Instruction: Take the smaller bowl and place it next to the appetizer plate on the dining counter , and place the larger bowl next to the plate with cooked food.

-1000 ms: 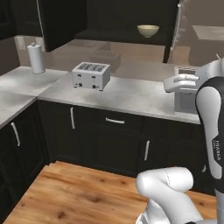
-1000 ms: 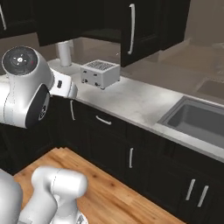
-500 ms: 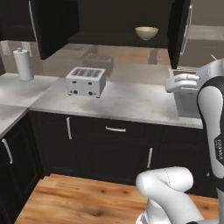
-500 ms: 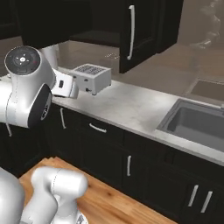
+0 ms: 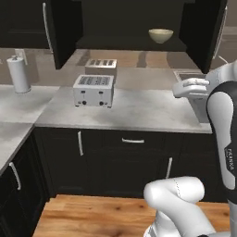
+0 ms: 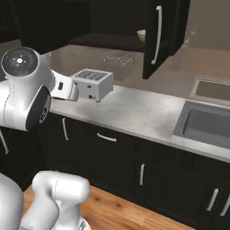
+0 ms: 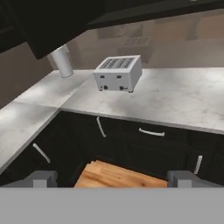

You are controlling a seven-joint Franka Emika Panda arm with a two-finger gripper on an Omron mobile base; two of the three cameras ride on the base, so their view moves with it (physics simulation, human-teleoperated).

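Bowl (image 5: 161, 35) in open cabinet (image 5: 139, 23)

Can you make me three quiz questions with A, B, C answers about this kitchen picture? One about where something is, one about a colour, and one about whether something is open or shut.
1. Where is the bowl?
A. In the open upper cabinet
B. In the sink
C. On the floor

2. What colour is the toaster?
A. Red
B. Silver grey
C. Green

3. How are the robot's gripper fingers?
A. Squeezing the bowl
C. Shut tight on nothing
B. Open, holding nothing

Answers:
1. A, the left base view shows the bowl up on the shelf between the open cabinet doors.
2. B, its metal body looks silver grey on the counter.
3. B, in the hand view the two finger tips stand far apart with just cupboards and floor between them.
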